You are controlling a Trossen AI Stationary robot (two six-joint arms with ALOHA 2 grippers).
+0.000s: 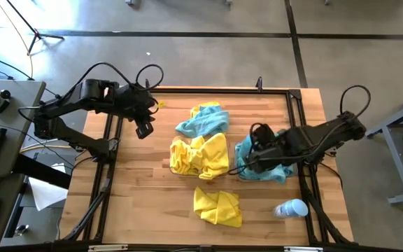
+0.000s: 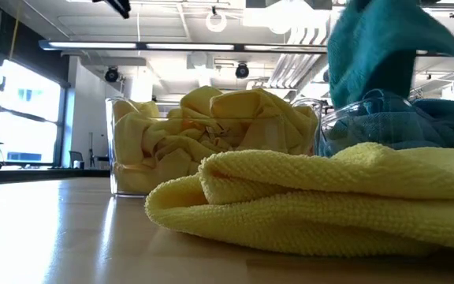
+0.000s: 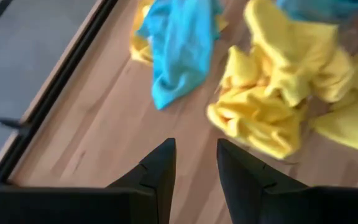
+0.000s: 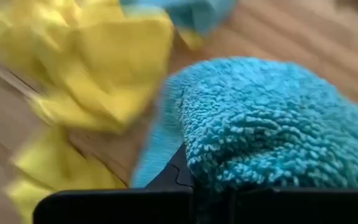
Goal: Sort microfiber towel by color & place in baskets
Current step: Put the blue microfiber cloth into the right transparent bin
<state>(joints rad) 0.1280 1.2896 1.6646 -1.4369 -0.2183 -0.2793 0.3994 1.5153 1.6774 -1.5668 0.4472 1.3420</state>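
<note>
tabletop (image 1: 138,210): wood, towels mid and right
yellow basket (image 1: 200,155): centre, heaped full
teal basket (image 1: 247,168): right of centre
teal towel (image 4: 272,124): right gripper (image 1: 252,163) clamped on it over teal basket, hanging roughly vertical
loose teal towel (image 1: 203,120): far edge, long axis across tabletop
loose yellow towel (image 1: 217,207): near edge
left gripper (image 1: 144,129): fingers parted, empty, left side
risk: towel may drape over basket wall on release

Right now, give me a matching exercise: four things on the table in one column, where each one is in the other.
1. bottle
2. loose yellow towel
3. left gripper
4. right gripper

a. above bare wood at the left edge, fingers open
b. shut on a teal towel
c. lying at the near right corner
d. crumpled at the near edge

Pairs: 1-c, 2-d, 3-a, 4-b
</note>
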